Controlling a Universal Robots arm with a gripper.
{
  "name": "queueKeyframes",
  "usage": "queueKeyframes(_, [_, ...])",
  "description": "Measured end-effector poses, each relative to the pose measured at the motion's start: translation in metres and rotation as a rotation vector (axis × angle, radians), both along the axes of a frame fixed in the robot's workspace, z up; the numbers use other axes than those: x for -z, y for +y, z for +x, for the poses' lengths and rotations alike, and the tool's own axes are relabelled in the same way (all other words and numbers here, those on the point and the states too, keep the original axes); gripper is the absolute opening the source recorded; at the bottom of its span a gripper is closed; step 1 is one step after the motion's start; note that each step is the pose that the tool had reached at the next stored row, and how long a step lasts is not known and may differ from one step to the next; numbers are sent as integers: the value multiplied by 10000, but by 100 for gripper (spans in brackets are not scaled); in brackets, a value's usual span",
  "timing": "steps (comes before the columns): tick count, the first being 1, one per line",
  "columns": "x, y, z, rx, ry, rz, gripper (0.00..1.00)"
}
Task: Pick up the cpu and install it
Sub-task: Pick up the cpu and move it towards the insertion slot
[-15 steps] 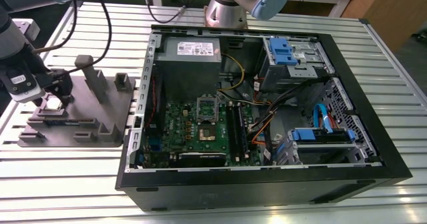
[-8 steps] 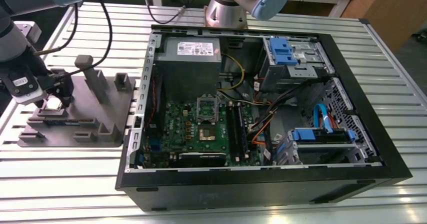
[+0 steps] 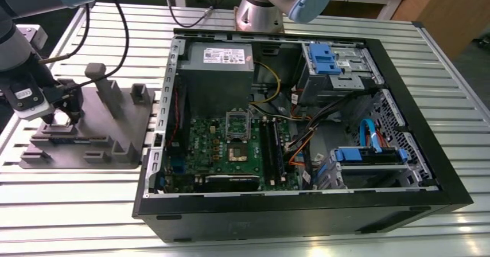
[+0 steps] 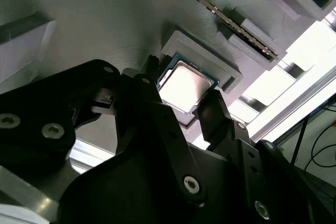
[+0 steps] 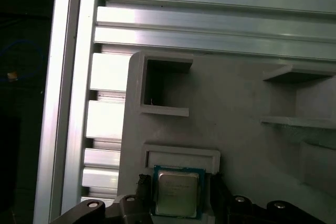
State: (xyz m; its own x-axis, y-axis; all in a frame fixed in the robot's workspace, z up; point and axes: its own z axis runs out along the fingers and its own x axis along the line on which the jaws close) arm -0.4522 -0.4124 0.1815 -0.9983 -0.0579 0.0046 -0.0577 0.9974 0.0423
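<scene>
Your tool point(image 4: 181, 90) holds the cpu point(image 5: 177, 192) between its fingers, just over a pocket of the grey fixture plate point(image 5: 236, 108); pick-up step looks in hand, wanting a centred, even squeeze.

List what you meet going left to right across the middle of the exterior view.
end effector → motherboard → blue drive caddy
</scene>
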Motion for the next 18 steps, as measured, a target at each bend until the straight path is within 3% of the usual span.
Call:
queueKeyframes(7, [1, 0, 0, 0, 0, 0, 56])
queueKeyframes(10, [1, 0, 0, 0, 0, 0, 55])
queueKeyframes(11, [1, 0, 0, 0, 0, 0, 47])
queueKeyframes(18, [-9, 0, 1, 3, -1, 0, 47])
